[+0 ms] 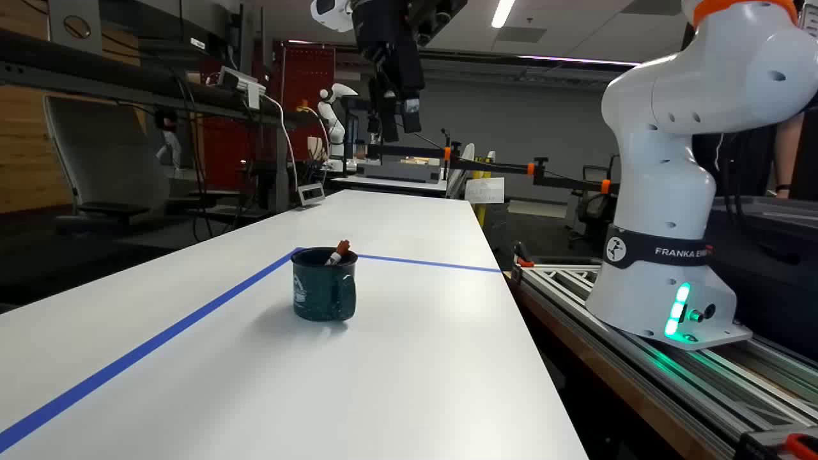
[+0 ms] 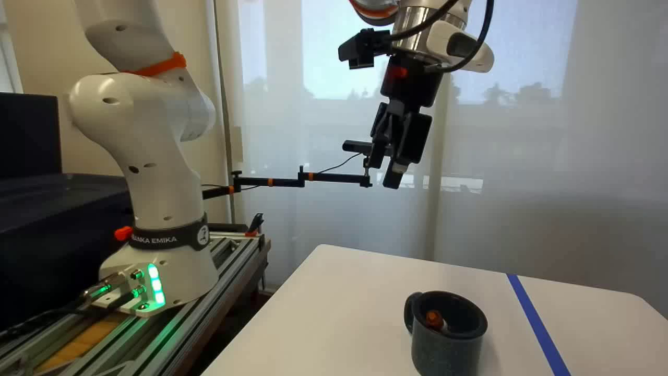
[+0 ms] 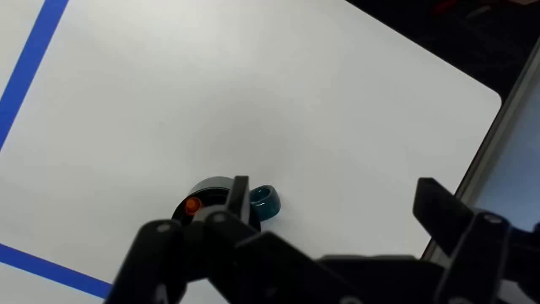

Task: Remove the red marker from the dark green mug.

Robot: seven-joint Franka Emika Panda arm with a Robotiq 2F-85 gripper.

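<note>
High over the table [image 1: 396,383], our gripper [image 3: 333,194] hung, jaws wide apart; we thought it best to straddle the red marker [image 1: 339,252] without nudging the dark green mug [image 1: 319,291].

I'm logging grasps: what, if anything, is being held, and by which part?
Nothing is held: the jaws stand open, the red marker inside the green mug.

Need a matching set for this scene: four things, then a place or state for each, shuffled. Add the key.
Things
1. red marker
2. dark green mug
3. gripper
4. base light strip

Places or states
A. glowing green
B. open, in mid-air
C. tilted, inside the mug
D. standing upright on the white table

Right pairs: 1-C, 2-D, 3-B, 4-A
</note>
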